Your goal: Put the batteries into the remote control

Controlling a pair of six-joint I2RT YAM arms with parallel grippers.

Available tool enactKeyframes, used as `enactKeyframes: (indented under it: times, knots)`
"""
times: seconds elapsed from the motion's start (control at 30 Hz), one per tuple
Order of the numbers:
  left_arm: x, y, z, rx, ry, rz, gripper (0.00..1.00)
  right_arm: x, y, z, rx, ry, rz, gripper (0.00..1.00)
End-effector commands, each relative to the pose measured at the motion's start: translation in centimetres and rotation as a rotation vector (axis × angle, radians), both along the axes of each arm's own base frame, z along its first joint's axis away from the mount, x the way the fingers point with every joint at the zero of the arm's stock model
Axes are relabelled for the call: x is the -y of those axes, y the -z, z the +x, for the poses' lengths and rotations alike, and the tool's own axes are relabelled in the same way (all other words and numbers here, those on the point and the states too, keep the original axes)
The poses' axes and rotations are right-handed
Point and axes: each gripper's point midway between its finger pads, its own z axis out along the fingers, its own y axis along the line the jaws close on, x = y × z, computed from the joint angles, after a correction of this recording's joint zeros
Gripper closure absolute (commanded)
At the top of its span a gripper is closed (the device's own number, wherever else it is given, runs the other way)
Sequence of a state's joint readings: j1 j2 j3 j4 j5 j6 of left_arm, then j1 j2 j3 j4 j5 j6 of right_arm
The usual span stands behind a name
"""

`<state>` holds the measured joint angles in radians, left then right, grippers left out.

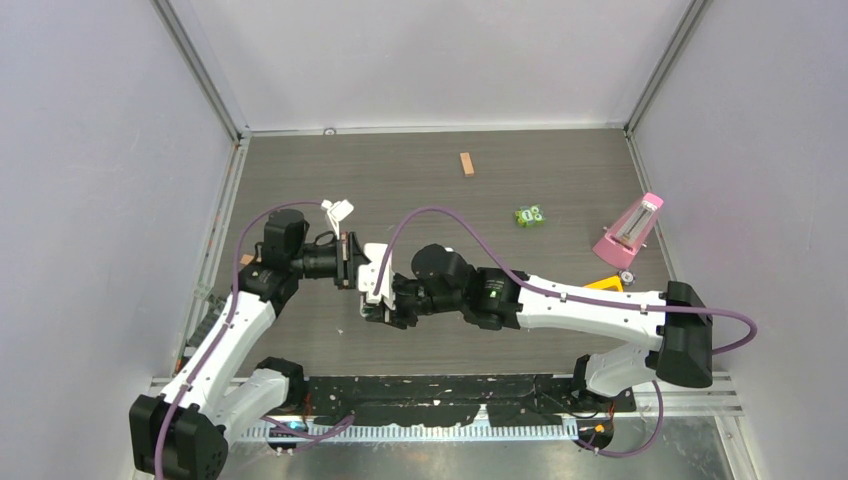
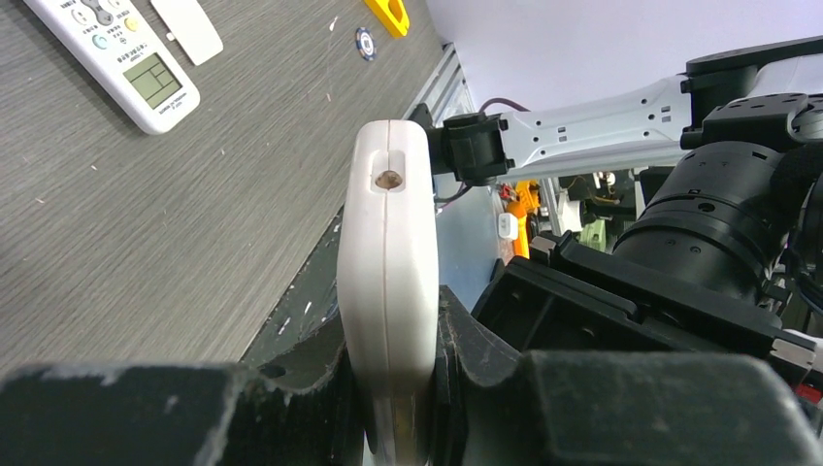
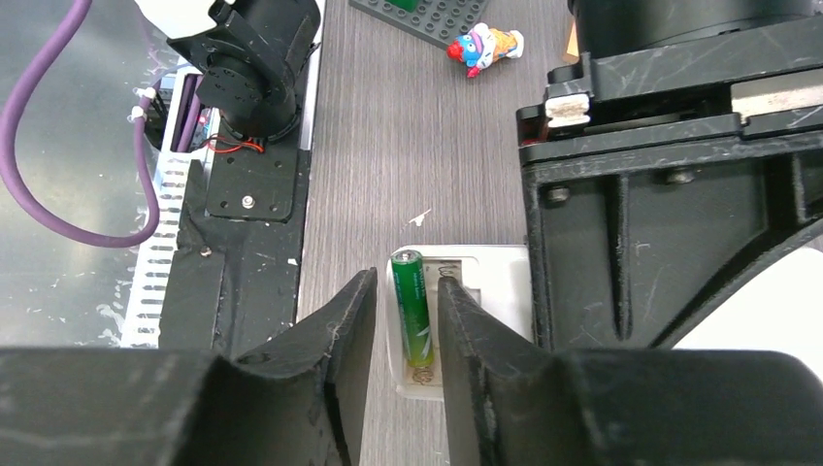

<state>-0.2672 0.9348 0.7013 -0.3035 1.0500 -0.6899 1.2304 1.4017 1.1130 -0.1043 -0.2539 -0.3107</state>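
Remote control (image 1: 376, 272), white, battery bay open, is held over the worktop (image 1: 450, 190), left of centre. At its 9 o'clock the left end effector (image 1: 350, 262) clamps it edgewise. At its 4 o'clock the right end effector (image 3: 406, 280) straddles a green battery (image 3: 411, 311) lying in the bay, fingers (image 3: 340, 335) parted; they do not grip it. The step looks like seating this cell. The next move probably calls for pressing it flat.

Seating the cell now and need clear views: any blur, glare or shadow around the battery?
Right wrist: green battery sharp, evenly lit; near fingers blurred. Left wrist: held remote crisp, foreground soft. Top external: even light, battery not visible.
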Motion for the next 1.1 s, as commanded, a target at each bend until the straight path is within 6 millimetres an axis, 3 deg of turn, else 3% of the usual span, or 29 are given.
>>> enactKeyframes:
  times: [0.0, 0.13, 0.4, 0.63, 0.77, 0.9, 1.07]
  knots:
    - [0.3, -2.1, 0.0, 0.053, 0.030, -0.030, 1.00, -0.6, -1.5, 0.3, -0.013, 0.029, 0.035, 0.62]
    - [0.3, -1.9, 0.2, 0.050, 0.028, -0.025, 1.00, -0.4, -2.5, 0.7, -0.026, 0.070, 0.064, 0.48]
    - [0.3, -1.5, 0.8, 0.046, 0.006, -0.003, 1.00, 0.2, -4.7, 0.2, -0.084, 0.097, 0.122, 0.36]
    - [0.2, -0.5, 1.0, 0.031, -0.005, 0.012, 1.00, 2.1, -7.4, -0.7, -0.161, 0.126, 0.222, 0.23]
    - [0.2, -0.2, 1.3, 0.027, -0.017, 0.013, 1.00, 3.2, -8.2, -0.5, -0.269, 0.217, 0.253, 0.01]
    - [0.2, -0.7, 1.8, 0.054, -0.042, 0.009, 1.00, 4.2, -7.5, 0.9, -0.436, 0.413, 0.242, 0.05]
    - [0.3, -1.1, 2.3, 0.057, -0.076, -0.009, 1.00, 4.0, -5.6, 0.8, -0.689, 0.534, 0.228, 0.05]
